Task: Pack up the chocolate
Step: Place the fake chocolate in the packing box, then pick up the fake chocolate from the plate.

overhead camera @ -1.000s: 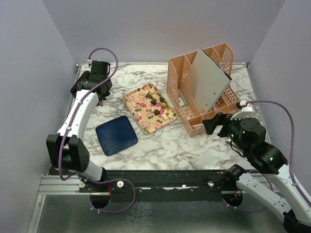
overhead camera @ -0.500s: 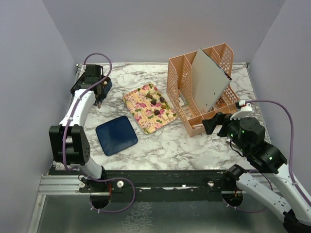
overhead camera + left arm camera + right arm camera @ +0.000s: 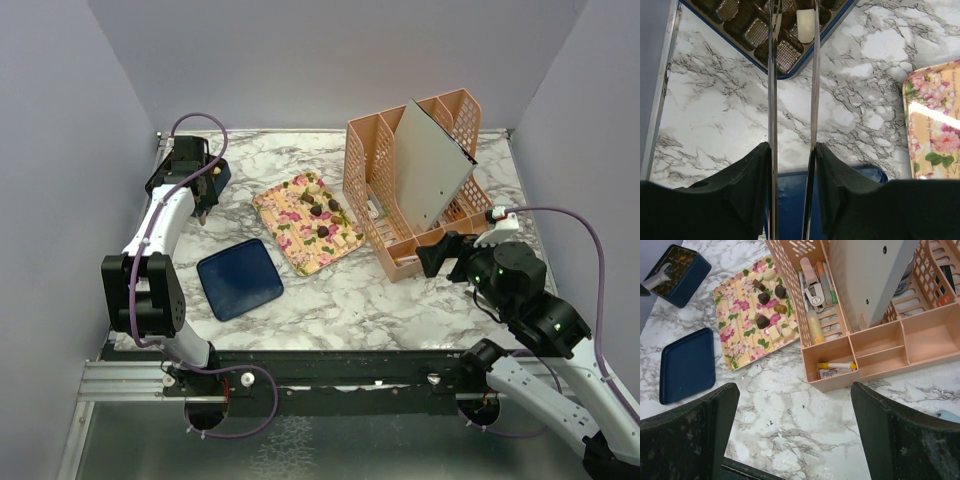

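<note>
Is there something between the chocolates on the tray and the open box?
Nothing visible: only bare table lies between the chocolates on the tray and the box. The lid rests aside.

Marble tbl [image 3: 330, 290]: peach desk organiser [image 3: 375, 170] at 2 o'clock, w/ grey panel [image 3: 430, 170] leaning tilted inside and pens etc [image 3: 815, 295] in its slots. Floral tray [image 3: 282, 218] approx centre. Dk blue lid [image 3: 240, 279] flat at 8 o'clock. Dk blue box [image 3: 687, 282] at 10 o'clock.
</note>
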